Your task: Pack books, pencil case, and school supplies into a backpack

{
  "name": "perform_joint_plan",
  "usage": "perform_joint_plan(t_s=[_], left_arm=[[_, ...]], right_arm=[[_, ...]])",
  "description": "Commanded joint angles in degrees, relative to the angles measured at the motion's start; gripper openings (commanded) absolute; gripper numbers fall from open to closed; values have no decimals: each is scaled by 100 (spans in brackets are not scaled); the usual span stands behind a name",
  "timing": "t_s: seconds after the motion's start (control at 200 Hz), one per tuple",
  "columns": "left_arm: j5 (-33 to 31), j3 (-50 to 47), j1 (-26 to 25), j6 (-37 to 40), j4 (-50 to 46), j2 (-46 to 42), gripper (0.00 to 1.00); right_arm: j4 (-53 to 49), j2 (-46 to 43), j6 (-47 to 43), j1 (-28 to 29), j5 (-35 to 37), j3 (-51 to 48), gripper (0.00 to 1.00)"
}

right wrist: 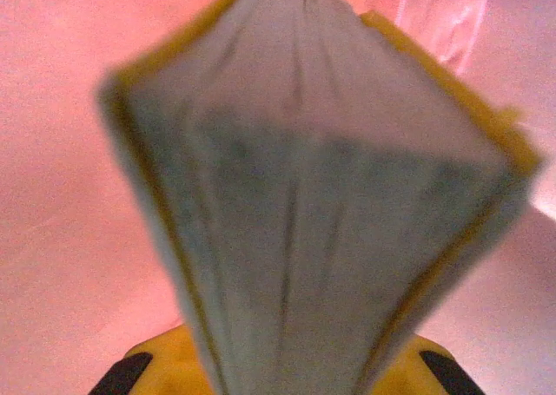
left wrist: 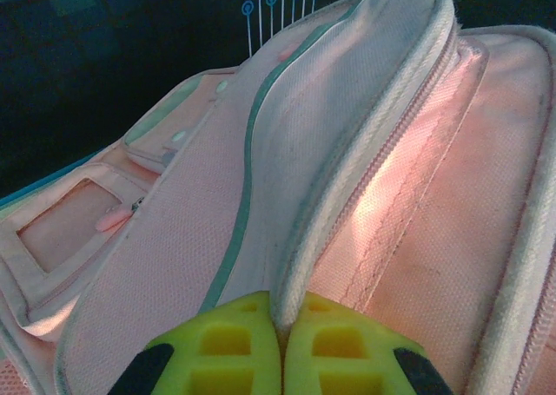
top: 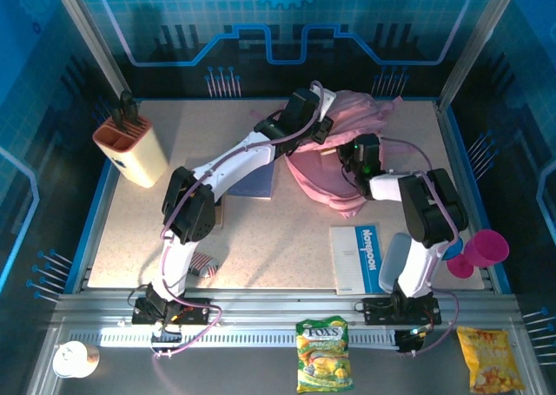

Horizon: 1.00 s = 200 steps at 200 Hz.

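The pink backpack (top: 343, 174) lies at the back middle of the table, mouth held open. My left gripper (left wrist: 282, 325) is shut on the white-corded zipper rim of the backpack (left wrist: 365, 152) and holds that flap up. My right gripper (right wrist: 282, 373) is letting go of a yellow-covered book (right wrist: 313, 213), its grey pages fanned, with pink backpack fabric (right wrist: 61, 195) all around it. From above, the right gripper (top: 345, 157) reaches into the bag beside the left gripper (top: 321, 128). A blue-purple book (top: 257, 183) lies under the left arm. A white book with a blue band (top: 360, 258) lies front right. The striped pencil case (top: 204, 263) sits by the left base.
A beige holder with an orange top (top: 130, 148) stands at the back left. A pink cup (top: 483, 251) lies at the right edge. Two snack bags (top: 323, 353) (top: 491, 358) and a white round object (top: 74, 358) rest in front of the near rail.
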Motion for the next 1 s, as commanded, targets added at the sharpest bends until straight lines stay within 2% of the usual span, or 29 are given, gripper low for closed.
perform_joint_plan(t_s=[0.0, 0.15, 0.28, 0.59, 0.72, 0.895, 0.94, 0.996], left_arm=[[53, 436, 13, -189, 621, -184, 0], [-28, 460, 36, -225, 566, -171, 0], [-53, 800, 131, -406, 251, -21, 0], [68, 724, 258, -558, 147, 179, 0], [211, 693, 281, -605, -15, 299, 0], [531, 647, 282, -952, -371, 356, 0], [678, 586, 270, -1049, -433, 344, 6], [793, 482, 267, -1183, -533, 295, 20]], right_arm=[[32, 230, 90, 75, 131, 451, 20], [-2092, 217, 43, 0, -344, 1188, 45], [-2527, -62, -83, -36, -560, 1056, 59], [-2193, -1688, -622, -17, -1125, -672, 65], [-3070, -2740, -1090, 202, -891, -1093, 70], [-4368, -4208, -1606, 476, -25, -1481, 75], [-4718, -4539, -1721, 508, 148, -1507, 75], [-5219, -4878, -1888, 576, 367, -1469, 76]])
